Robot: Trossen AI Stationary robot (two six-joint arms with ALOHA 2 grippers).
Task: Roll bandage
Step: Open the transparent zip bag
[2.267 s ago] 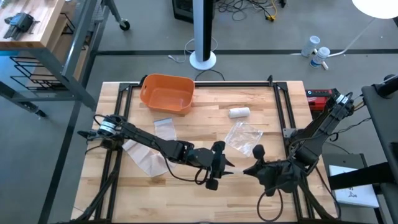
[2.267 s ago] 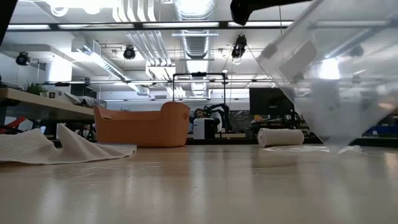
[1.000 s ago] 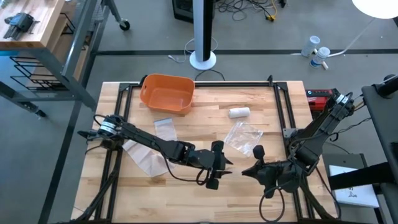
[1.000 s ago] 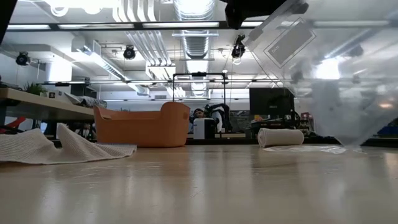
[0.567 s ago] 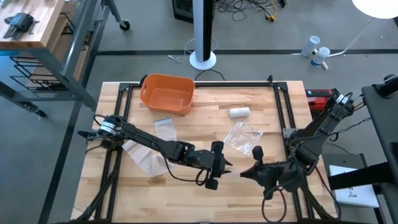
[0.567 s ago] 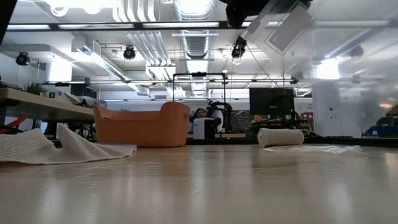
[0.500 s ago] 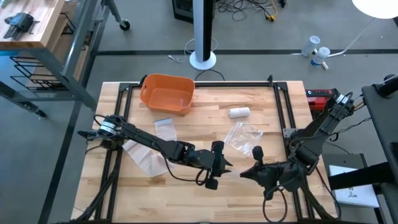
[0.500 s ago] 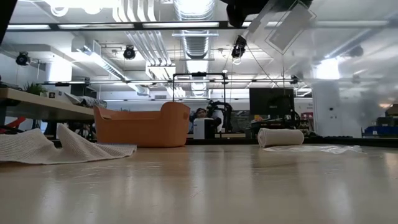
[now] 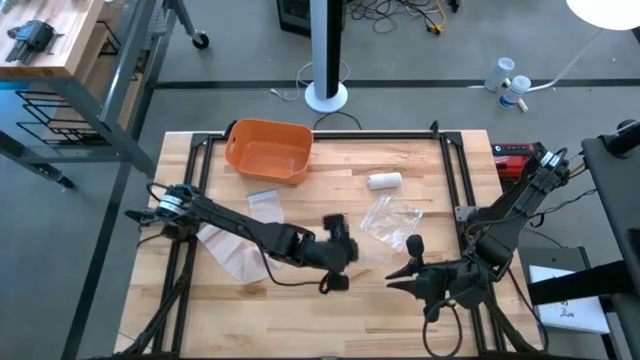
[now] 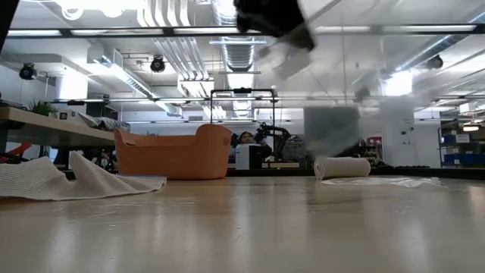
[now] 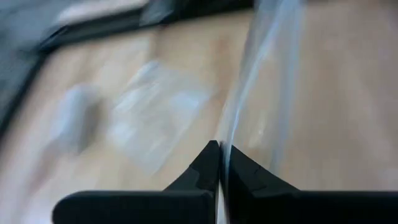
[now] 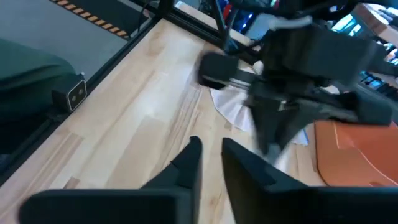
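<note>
Landmark: we are taking the orange basin (image 9: 268, 150) at the table's far edge as our reference.
Left gripper (image 9: 335, 250): we are seeing it hanging above the table, nearer the front than the basin. Its fingers are pinching a clear plastic sleeve (image 11: 261, 74) by one edge, so the sleeve is dangling free.
Right gripper (image 9: 400, 272): it is waiting beside the left one, farther from the basin, with its fingers slightly parted around nothing.
Loose bandage (image 9: 228, 250): it is lying crumpled in front of the basin and no gripper is touching it. We are judging the rolling not yet begun.
Rolled bandage (image 9: 384, 181): it is resting to the basin's right.
Empty wrapper (image 9: 390, 218): it is lying flat just past the roll, away from the basin.
</note>
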